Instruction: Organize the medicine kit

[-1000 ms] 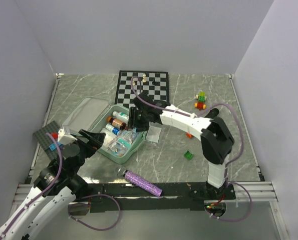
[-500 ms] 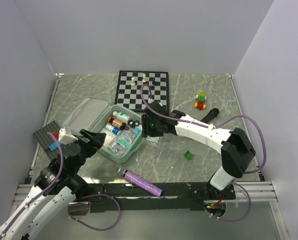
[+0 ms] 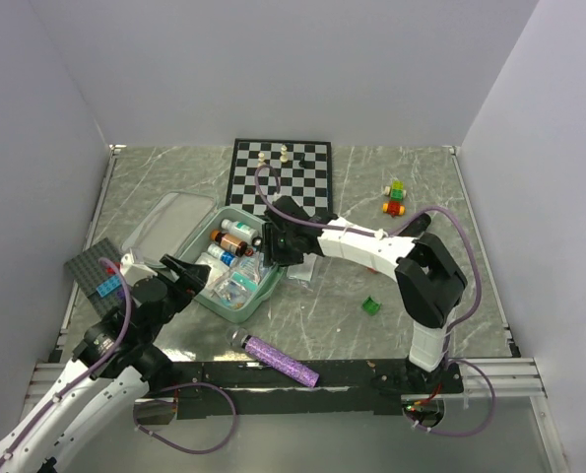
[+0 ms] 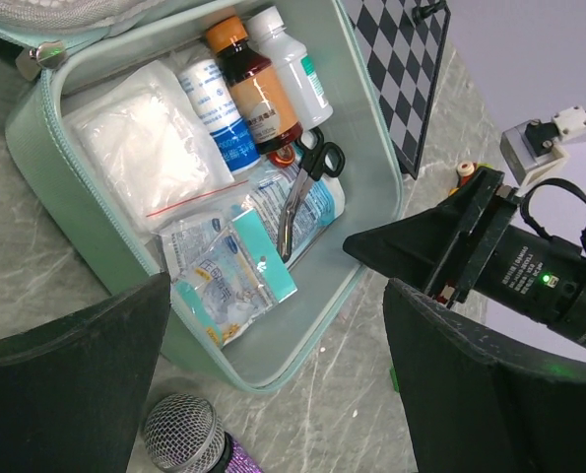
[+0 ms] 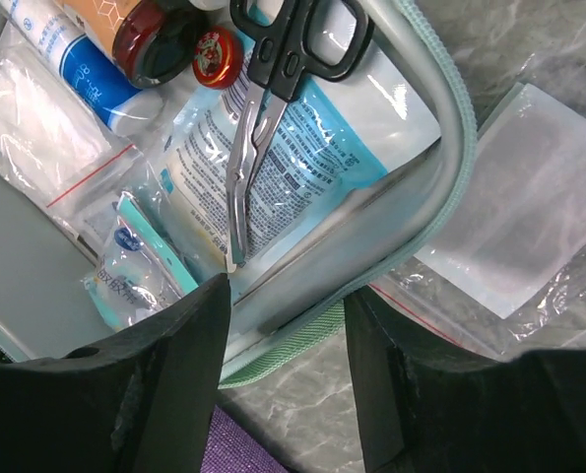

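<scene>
Right wrist view: the half-open, empty right gripper (image 5: 285,291) is hovering astride the rim of the open medicine kit (image 5: 440,128) on the desk (image 3: 164,172), where closing could pinch and drag its soft wall, while the wide left gripper (image 4: 278,286) is hanging alongside.

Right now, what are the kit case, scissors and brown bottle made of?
Medicine kit: soft mint fabric shell, matte, woven zip tape on rim. Scissors: shiny metal blades, black handles, probably plastic. Brown bottle: glossy amber, glass or plastic, cannot tell which.
</scene>
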`<state>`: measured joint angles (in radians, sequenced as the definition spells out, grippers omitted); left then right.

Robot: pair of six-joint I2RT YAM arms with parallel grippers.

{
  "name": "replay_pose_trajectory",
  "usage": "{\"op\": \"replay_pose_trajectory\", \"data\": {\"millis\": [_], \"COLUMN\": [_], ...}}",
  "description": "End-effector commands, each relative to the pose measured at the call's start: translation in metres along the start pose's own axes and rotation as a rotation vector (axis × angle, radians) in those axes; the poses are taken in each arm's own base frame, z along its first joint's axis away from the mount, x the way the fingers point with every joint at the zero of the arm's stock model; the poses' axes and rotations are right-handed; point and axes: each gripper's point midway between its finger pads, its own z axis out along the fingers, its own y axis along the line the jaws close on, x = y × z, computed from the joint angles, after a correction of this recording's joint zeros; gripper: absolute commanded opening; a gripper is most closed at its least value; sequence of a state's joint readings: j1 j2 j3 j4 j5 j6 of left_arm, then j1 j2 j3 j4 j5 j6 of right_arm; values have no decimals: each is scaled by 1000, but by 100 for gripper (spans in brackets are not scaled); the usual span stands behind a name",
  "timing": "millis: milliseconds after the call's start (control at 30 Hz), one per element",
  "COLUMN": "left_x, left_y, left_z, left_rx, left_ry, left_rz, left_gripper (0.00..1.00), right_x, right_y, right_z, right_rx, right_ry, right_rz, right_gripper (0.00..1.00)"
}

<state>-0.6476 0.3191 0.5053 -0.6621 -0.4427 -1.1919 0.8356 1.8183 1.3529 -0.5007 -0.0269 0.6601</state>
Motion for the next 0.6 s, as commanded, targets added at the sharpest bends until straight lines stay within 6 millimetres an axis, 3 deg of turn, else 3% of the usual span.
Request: {"op": "replay_pose_trajectory", "data": {"millis": [0,133,300,433,567], "left_x": [-4,2,12,16,20], "left_y": [-2,0,4,3,3], "left_z": [-2,2,10,14,18], "left_rx": [3,4,-18,-19,-18], "left_ry": [-12,1,31,43,53], "left_rz": [-28,-32,-30,-26,-28], "left_gripper": [92,91,88,88,87], "right_x": [-3,-9,-16,-23,-27], "right_y": [-17,-45,-85,-115,-133], "right_z": [2,3,-2,-10,-21], "right_rx": [57,102,145,176,199], "right_ry": [9,-16,-44,-66,-93], "right_rz": [12,47,104,139,152], "right_gripper": [55,47,28,22,21]}}
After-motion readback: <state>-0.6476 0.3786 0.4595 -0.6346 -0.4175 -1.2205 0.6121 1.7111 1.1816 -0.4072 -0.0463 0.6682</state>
